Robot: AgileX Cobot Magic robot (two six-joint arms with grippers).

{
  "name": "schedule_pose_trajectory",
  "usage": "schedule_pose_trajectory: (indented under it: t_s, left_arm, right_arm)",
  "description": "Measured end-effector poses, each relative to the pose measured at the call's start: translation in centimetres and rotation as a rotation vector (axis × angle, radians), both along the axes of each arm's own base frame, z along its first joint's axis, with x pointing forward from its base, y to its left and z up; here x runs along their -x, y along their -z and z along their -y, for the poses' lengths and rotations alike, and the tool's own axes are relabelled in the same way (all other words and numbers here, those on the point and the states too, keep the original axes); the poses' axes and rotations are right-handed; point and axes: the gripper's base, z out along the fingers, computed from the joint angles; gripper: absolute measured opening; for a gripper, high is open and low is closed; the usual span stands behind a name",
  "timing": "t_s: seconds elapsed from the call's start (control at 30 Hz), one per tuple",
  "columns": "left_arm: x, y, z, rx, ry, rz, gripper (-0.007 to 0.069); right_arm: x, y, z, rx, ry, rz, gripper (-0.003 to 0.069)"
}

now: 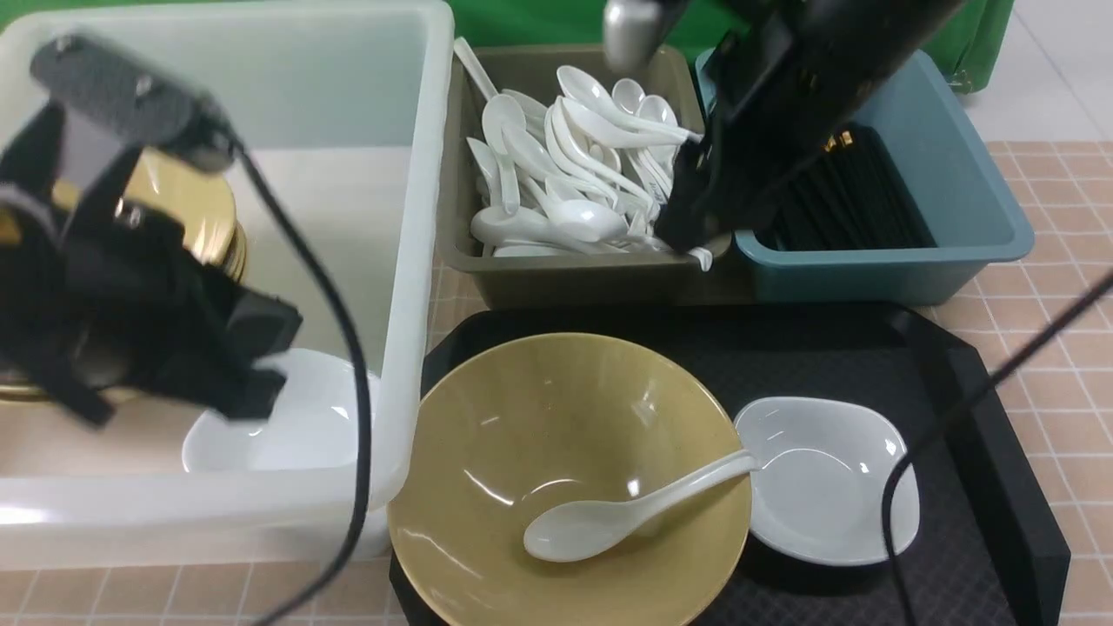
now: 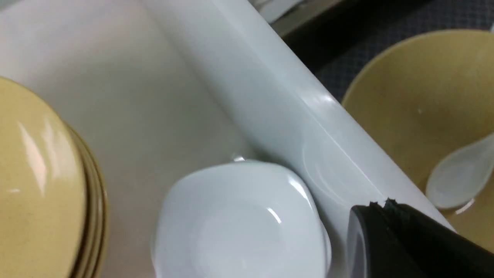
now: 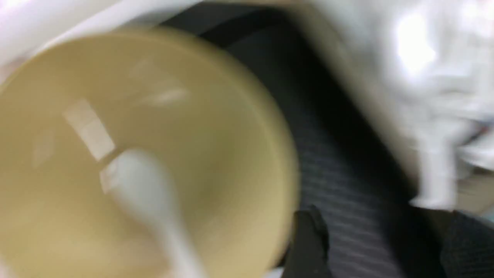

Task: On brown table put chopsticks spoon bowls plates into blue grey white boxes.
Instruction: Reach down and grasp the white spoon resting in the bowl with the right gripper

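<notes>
Right gripper [image 1: 684,233] hangs spread above the grey bin [image 1: 565,283]; left gripper [image 2: 380,204] clenched, empty. Spoon [image 1: 609,517] lies in the bowl [image 1: 522,409], near-left corner of the tray [image 1: 869,348]: looks light, stiff, slick, best pinched by its handle.

I see the brown table [image 1: 1052,287] as pinkish tiles with pale grid lines, bare along its right side. Four things sit directly on it. The big translucent white tub [image 1: 409,261] fills the left side, the olive-grey bin [image 1: 565,283] and the blue bin [image 1: 878,274] stand close together toward the far edge, and the black tray [image 1: 983,522] lies toward the near edge, just in front of both bins.
</notes>
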Motion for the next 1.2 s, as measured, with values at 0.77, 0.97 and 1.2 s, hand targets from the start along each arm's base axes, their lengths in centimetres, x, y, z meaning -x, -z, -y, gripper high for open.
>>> schedule_pose_trajectory:
  t_s: [0.77, 0.97, 1.2]
  left_arm:
    - [1.1, 0.3, 1.1, 0.098, 0.147, 0.082, 0.0004]
    - [0.8, 0.2, 1.1, 0.092, 0.142, 0.108, 0.0004]
    - [-1.1, 1.4, 1.4, 0.113, 0.077, 0.064, 0.0004]
  right_arm:
    - [2.8, 13.8, -5.5, 0.284, -0.529, -0.196, 0.0484]
    - [2.9, 15.2, -5.3, 0.310, -0.531, -0.231, 0.0411]
    - [2.4, 14.4, -5.1, 0.352, -0.513, -0.183, 0.0183]
